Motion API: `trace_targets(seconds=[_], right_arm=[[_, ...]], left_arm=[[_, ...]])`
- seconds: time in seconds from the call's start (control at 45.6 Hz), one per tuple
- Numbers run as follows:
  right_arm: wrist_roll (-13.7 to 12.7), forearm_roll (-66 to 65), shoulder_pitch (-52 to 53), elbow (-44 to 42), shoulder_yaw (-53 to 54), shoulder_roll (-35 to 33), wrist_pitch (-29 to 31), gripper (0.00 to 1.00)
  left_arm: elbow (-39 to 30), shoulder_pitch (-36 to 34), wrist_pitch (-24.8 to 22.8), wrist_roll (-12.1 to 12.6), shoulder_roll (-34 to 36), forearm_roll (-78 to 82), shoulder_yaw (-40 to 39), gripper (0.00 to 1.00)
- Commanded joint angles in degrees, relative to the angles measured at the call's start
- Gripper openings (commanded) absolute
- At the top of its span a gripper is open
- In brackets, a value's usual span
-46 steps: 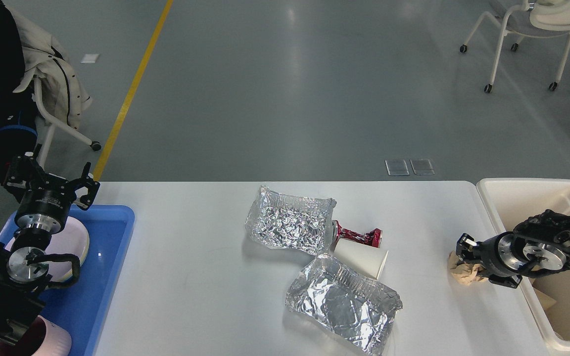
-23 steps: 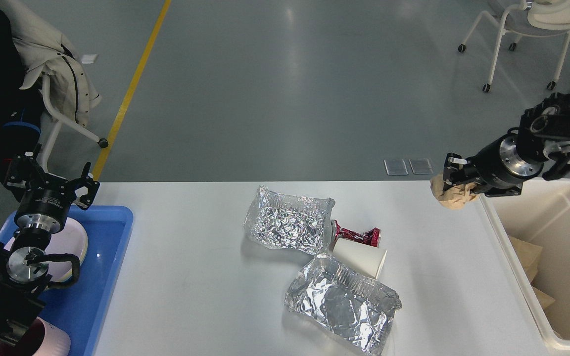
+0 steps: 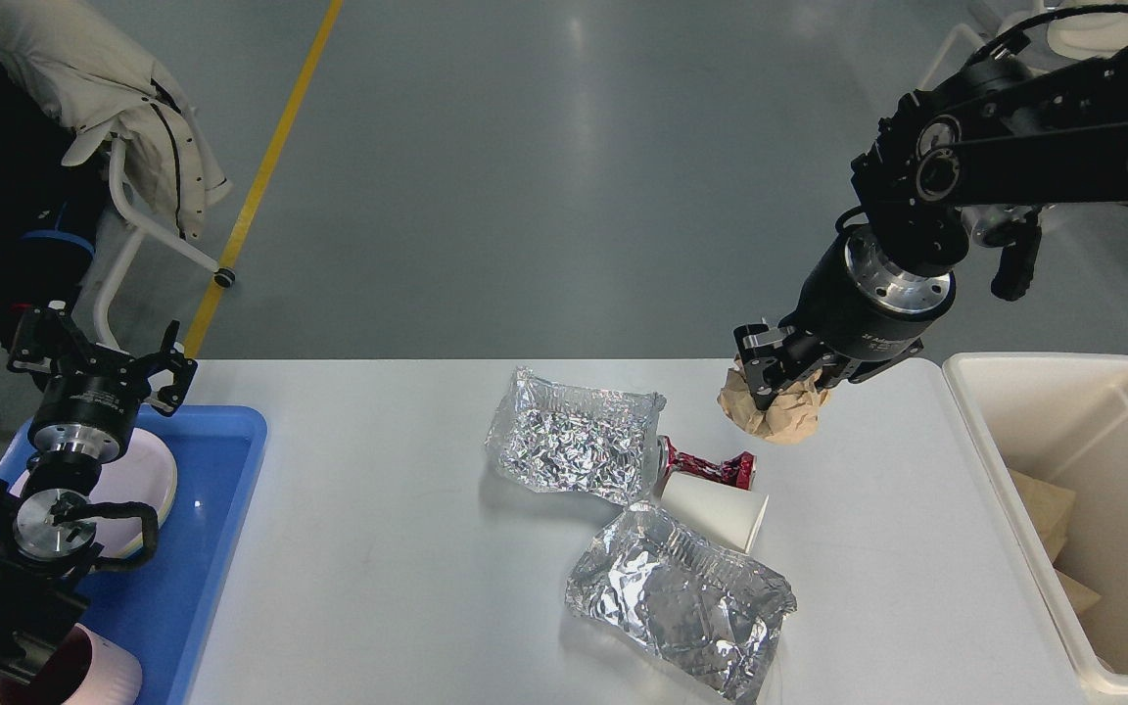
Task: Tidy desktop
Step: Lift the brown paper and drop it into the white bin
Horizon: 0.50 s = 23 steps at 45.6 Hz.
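Big white desktop across the middle, near edge cut off at the bottom. Lots of bare room on its left half and along the far edge.

Right gripper up over the far right part, jaws clenched on a crumpled brown paper ball. Ball hanging just beyond the red crushed can, not touching it. Open strip of white between the ball and the cream bin past the right edge. Brown scraps low inside the bin, right side of the bin cut off.

Middle pile packed tight: far foil tray, white paper cup on its side, near foil tray. Can half hidden behind the cup and far tray.

Left gripper over the blue tray at the left edge, fingers spread wide, grasping nothing. Pale plate partly hidden under the arm. Pink cup in the near left corner, maybe cut off by the frame, hard to tell.
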Motion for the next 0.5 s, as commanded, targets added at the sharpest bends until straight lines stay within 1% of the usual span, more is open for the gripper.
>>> trace_targets(seconds=[0.0,0.11,0.263,0.394,0.416,0.482], right_arm=[[-0.1,-0.6,-4.1,-4.6,-4.1,-3.1,-1.0,0.00],[-0.1,-0.9,-11.5,-12.0,-6.9,-9.6,-3.1,0.00],[-0.1,-1.1,-24.9,-22.0,-6.8,-19.8,-9.5,0.00],[0.0,-0.9,-36.4,-33.0,-6.1,-22.2,-18.0,0.00],[0.0,-0.2,-41.1,-38.3,-5.8,-22.2,-21.8,0.00],[0.0,1.0,-47.6,-46.2,-4.7,-21.2,-25.7,0.00]], left_arm=[[0.0,0.0,0.0,0.0,0.0,0.0,0.0,0.98],[0.0,0.0,0.0,0.0,0.0,0.0,0.0,0.98],[0.0,0.0,0.0,0.0,0.0,0.0,0.0,0.98],[0.0,0.0,0.0,0.0,0.1,0.0,0.0,0.98],[0.0,0.0,0.0,0.0,0.1,0.0,0.0,0.98],[0.0,0.0,0.0,0.0,0.0,0.0,0.0,0.98]])
